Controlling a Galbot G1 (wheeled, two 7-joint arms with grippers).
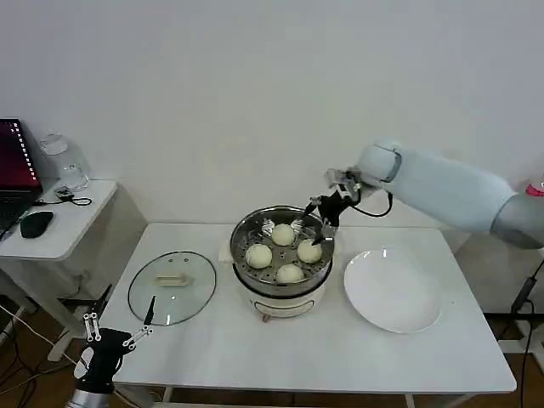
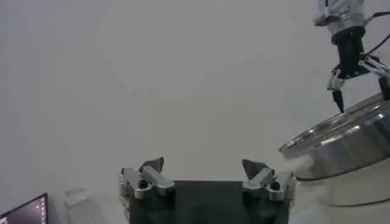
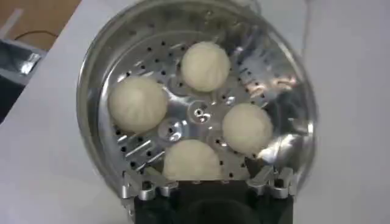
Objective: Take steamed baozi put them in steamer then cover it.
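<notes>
While baozi point(image 1: 283, 235) fill the steamer point(image 1: 240, 242), cover point(image 1: 172, 287) and plate point(image 1: 393, 291) flank it.

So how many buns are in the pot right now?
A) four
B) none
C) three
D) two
A: four buns sit on the holey tray inside the pot, while the plate is bare and the lid lies on the table.
</notes>
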